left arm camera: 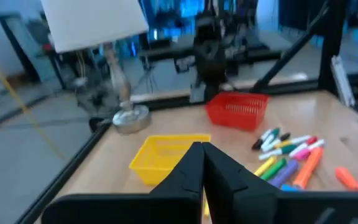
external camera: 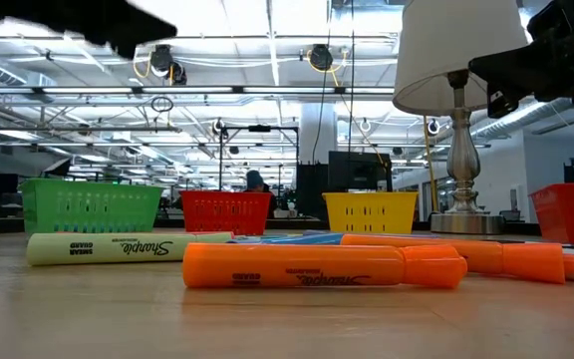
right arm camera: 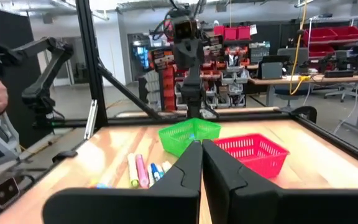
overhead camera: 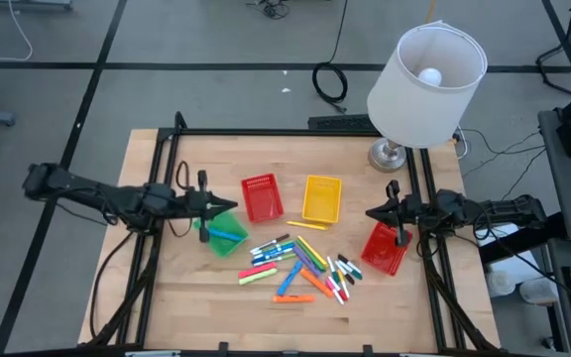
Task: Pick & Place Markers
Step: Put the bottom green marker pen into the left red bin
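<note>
Several markers [overhead camera: 300,268] in blue, green, yellow, orange, pink and white lie loose on the wooden table, near its front middle. In the low view a pale yellow marker [external camera: 118,247] and an orange one [external camera: 322,266] lie flat on their sides. My left gripper [overhead camera: 234,205] is shut and holds nothing. It points level toward the table's right, high above a green basket [overhead camera: 226,236] with something blue inside. My right gripper [overhead camera: 370,212] is shut and holds nothing. It hovers at the right, pointing left, beside a tilted red basket [overhead camera: 385,248].
A second red basket [overhead camera: 262,196] and a yellow basket [overhead camera: 322,198] stand behind the markers. A lamp [overhead camera: 426,84] with a white shade stands at the far right corner. A black frame [overhead camera: 295,131] borders the table. Bare wood lies along the near edge.
</note>
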Robot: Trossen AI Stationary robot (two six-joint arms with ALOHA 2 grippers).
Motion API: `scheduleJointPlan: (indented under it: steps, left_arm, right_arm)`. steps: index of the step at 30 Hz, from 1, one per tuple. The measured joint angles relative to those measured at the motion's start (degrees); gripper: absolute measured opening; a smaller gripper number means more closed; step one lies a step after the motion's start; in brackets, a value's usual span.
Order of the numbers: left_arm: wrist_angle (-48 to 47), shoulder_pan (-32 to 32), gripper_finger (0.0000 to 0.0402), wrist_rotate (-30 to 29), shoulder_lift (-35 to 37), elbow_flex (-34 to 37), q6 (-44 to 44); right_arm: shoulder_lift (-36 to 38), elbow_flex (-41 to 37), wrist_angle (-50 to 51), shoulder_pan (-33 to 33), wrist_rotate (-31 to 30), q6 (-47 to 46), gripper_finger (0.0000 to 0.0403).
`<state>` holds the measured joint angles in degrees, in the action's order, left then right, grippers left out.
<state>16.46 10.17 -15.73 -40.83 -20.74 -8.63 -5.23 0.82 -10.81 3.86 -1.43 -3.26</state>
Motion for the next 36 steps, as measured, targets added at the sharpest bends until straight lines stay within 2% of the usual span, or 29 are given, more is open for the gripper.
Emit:
scheduleJointPlan:
  steps: [5,8,12,18,22,27,31,36]
  left_arm:
    - [13.61,-3.35,0.0004,0.03,3.43,14.22,0.24]
    - [22.99,-5.02,0.0003,-0.33,4.59,19.49,1.6]
    - [21.68,-5.73,0.0004,-0.42,4.35,19.79,-0.75]
    - [20.31,-5.77,0.0007,-0.26,4.1,19.9,-3.56]
    - [24.66,-5.77,0.0008,0.29,4.15,19.88,-3.99]
    - [25.15,-5.77,0.0006,0.24,4.1,19.88,-3.86]
    - [25.02,-5.77,0.0025,-0.25,4.1,19.88,-5.88]
    - [23.44,-5.77,0.0036,-1.19,4.08,19.88,-6.36]
  right_arm:
    - [0.0,0.0,0.49,0.0,0.0,0.26,0.0]
    - [0.0,0.0,-0.83,0.0,0.02,-0.56,0.0]
    - [0.0,0.0,-1.35,0.0,0.0,-0.36,0.0]
    - [-0.12,0.0,-3.6,0.0,-0.04,5.4,0.0]
    - [-0.17,0.0,-5.98,0.0,0.11,2.26,0.0]
    - [-0.55,0.42,-8.24,0.01,1.54,2.22,0.0]
    - [-5.92,2.98,-8.28,0.02,-2.84,0.92,0.0]
    - [-23.0,8.49,-8.51,0.03,-12.04,-3.04,0.0]
